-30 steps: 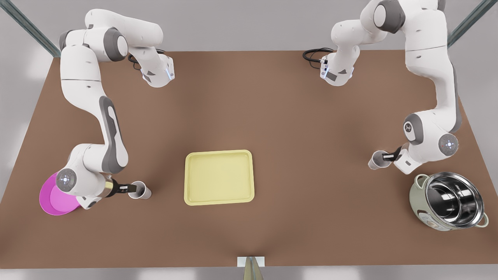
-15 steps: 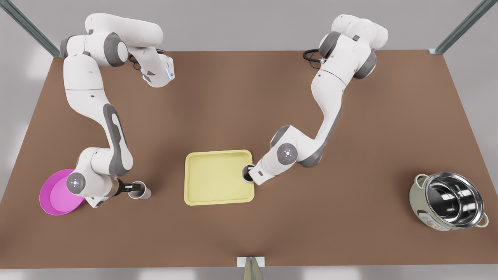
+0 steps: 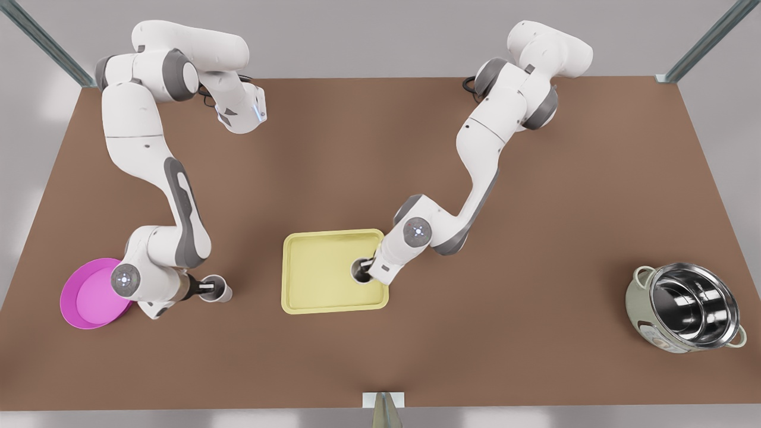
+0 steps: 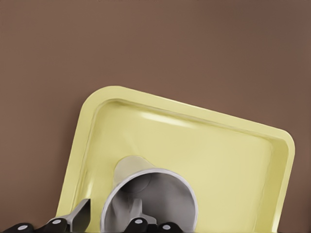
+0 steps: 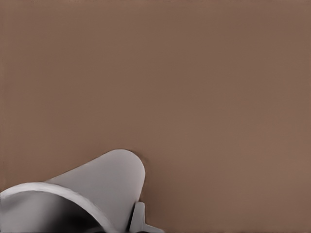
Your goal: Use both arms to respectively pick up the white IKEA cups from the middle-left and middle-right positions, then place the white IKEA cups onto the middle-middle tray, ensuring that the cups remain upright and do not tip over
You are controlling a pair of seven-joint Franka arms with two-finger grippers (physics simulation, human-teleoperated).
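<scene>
The pale yellow tray [image 3: 309, 297] lies mid-table. One white IKEA cup [image 3: 360, 270] stands upright over the tray's half toward the front view's right, with my left gripper [image 3: 367, 267] open astride its rim. The left wrist view shows this cup [image 4: 146, 191] above the tray floor [image 4: 218, 160], one finger [image 4: 80, 217] outside its wall; whether it touches the floor I cannot tell. The other white IKEA cup [image 3: 216, 291] is upright at the front view's left, my right gripper [image 3: 207, 288] shut on its wall. In the right wrist view, a finger [image 5: 138, 217] presses this cup [image 5: 104, 182].
A round magenta plate [image 3: 89, 297] lies just behind the arm at the front view's left. A steel pot [image 3: 684, 309] with pale green handles sits at the front view's right. Brown table [image 3: 475, 333] lies open between tray and pot.
My left gripper carried its cup from the front view's far right across the table and in over the tray. The right gripper and its cup stayed nearly in place.
</scene>
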